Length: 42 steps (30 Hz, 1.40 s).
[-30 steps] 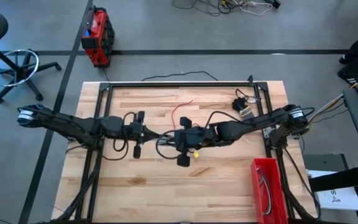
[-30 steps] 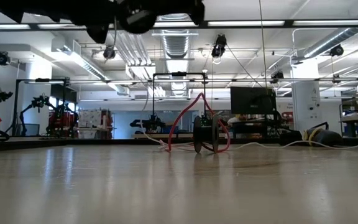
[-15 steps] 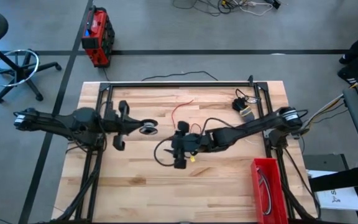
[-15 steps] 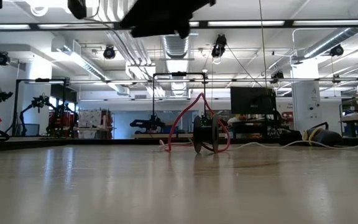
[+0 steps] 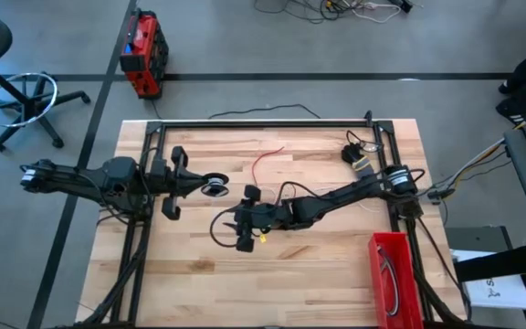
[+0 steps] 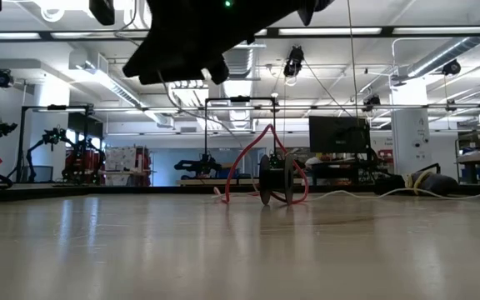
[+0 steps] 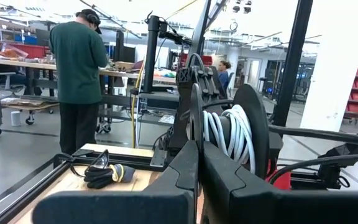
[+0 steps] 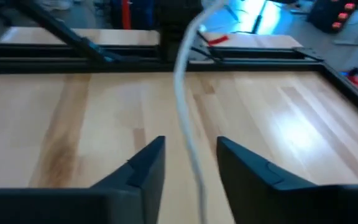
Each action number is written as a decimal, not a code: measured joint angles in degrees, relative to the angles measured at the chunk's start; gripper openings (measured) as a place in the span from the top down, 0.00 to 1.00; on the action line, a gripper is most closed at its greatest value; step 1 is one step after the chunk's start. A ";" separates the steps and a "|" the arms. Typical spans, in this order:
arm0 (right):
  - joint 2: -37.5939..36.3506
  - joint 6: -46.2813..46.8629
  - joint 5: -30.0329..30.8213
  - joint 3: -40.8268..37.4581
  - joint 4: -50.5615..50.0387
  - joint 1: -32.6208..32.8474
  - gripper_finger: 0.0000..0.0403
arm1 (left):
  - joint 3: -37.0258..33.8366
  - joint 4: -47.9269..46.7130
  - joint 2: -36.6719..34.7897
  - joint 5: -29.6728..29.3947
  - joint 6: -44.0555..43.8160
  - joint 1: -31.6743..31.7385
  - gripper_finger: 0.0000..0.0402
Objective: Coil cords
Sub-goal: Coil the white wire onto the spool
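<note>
Two arms over the wooden tabletop [image 5: 336, 265]. Left gripper [image 5: 173, 183] fingers pinch a black spool of coiled white cord [image 7: 229, 132], seen by the left wrist camera and the high camera. Right gripper [image 8: 190, 163] fingers stand apart around a white strand [image 8: 188, 99]. Thin red cord [image 5: 265, 162] lies mid-table. No readable writing.

Light butcher-block wooden table [image 5: 336, 265], seen from above, bounded along its far edge and both sides by a black metal frame [image 5: 263, 123]. Lying directly on the boards: a thin red cord [image 5: 265, 161] in an open curve near the far middle; a small dark bundle of black cord [image 5: 354, 153] by the far right corner; a red rectangular plastic bin [image 5: 392, 274] at the near right edge, holding a dark looped cord.
</note>
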 joint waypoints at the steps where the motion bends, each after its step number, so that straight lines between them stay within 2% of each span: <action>1: 0.02 0.31 0.92 0.15 -0.22 -0.07 0.67 | 0.00 -0.02 -0.04 0.00 -0.05 0.00 1.00; 4: -0.68 0.65 3.49 0.40 -2.42 -0.06 0.79 | 0.00 -0.19 -0.28 0.00 -0.05 0.00 1.00; 7: -2.39 0.72 3.59 0.41 -5.07 0.13 0.93 | 0.00 -0.97 -1.05 0.00 0.14 0.00 1.00; 9: -3.84 1.02 3.74 0.42 -8.09 0.33 0.98 | 0.00 -1.50 -1.64 0.00 0.33 0.00 1.00; 13: -7.79 6.79 4.55 0.43 -16.91 0.46 0.98 | 0.00 -3.92 -2.90 0.04 1.39 0.00 1.00; 20: -17.80 16.65 12.36 0.43 -30.31 0.42 1.00 | 0.00 -16.77 -2.32 0.24 5.00 0.00 1.00; 27: -22.79 22.87 12.80 0.43 -28.92 0.42 1.00 | 0.00 -20.61 5.77 -1.20 4.32 0.11 1.00; 33: -23.04 26.15 12.75 0.39 -27.95 0.42 1.00 | 0.27 -18.48 15.27 -12.94 0.42 1.05 1.00; 39: -20.92 26.95 12.76 0.41 -23.95 -0.33 1.00 | 0.96 -5.53 23.70 -13.63 -3.13 1.36 1.00; 42: -19.52 26.98 12.79 0.35 -21.60 -0.61 1.00 | 1.01 0.61 27.74 -15.89 -5.90 1.56 1.00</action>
